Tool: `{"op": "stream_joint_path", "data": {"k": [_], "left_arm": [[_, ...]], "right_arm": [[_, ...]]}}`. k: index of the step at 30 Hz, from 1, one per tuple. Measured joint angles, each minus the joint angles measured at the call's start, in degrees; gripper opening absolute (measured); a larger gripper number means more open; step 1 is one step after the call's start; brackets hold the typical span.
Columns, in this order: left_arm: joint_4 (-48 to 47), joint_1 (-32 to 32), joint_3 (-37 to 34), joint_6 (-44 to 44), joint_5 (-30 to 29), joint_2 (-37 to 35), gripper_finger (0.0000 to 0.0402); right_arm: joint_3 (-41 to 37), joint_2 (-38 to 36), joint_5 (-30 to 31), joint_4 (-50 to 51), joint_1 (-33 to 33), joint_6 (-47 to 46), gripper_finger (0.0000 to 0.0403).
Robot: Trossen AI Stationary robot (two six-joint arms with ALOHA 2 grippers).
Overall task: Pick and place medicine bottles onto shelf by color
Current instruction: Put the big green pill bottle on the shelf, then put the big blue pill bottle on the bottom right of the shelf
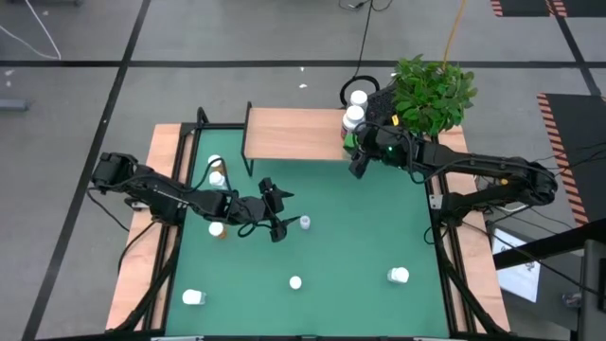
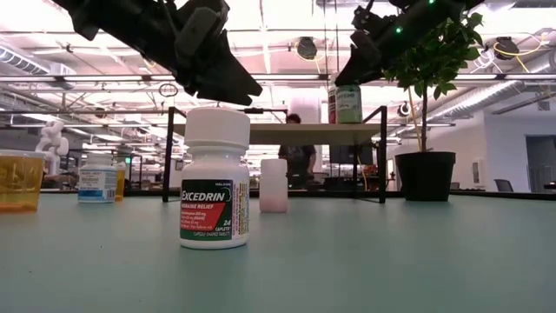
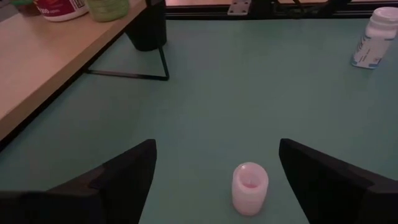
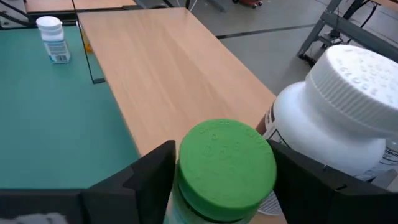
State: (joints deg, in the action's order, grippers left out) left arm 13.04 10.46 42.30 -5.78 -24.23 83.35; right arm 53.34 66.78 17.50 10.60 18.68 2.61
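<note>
Near edge of green table (image 1: 360,237): three medicine bottles standing well apart.
- Near left: white bottle (image 1: 194,297).
- Near centre: upright Excedrin bottle (image 2: 215,178), white cap, green-and-red label.
- Near right: white bottle (image 1: 399,276).

Mid-table, left of centre:
- Small pink bottle (image 3: 250,188), upright, on the table surface.
- Left gripper (image 3: 216,152) positioned above it, fingers spread wide apart, one to each side of the pink bottle, clear of it. Nothing held.
- Orange bottle (image 1: 217,228) just left of the left gripper.
- Farther back: blue-labelled bottle (image 2: 97,180), near the shelf's left legs.

Far side: shelf (image 1: 294,133), light-wood board on black legs, left and centre bare.
- Right end of shelf: green-capped bottle (image 4: 227,163), upright on the board.
- Right gripper (image 4: 224,149) set astride the green cap. Clamped or released: cannot tell.
- Just behind the green-capped bottle: large white bottle (image 4: 336,118), upright on the board.

Beyond the shelf's right end: potted plant (image 1: 431,93).
</note>
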Motion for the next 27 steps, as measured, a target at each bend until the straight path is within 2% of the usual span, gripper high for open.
{"op": "stream_joint_path", "data": {"k": [7, 18, 27], "left_arm": [[0.0, 0.0, 0.0, -0.1, 0.0, 0.0, 0.034], [0.0, 0.0, 0.0, -0.1, 0.0, 0.0, 0.034], [0.0, 0.0, 0.0, 0.5, 0.0, 0.0, 0.034]], "right_arm": [[0.0, 0.0, 0.2, -0.4, 0.0, 0.5, 0.0273], [0.0, -0.5, 0.3, -3.8, -0.6, 6.7, 0.0276], [0.0, -0.7, 0.3, -3.5, -2.9, 16.8, 0.0276]]}}
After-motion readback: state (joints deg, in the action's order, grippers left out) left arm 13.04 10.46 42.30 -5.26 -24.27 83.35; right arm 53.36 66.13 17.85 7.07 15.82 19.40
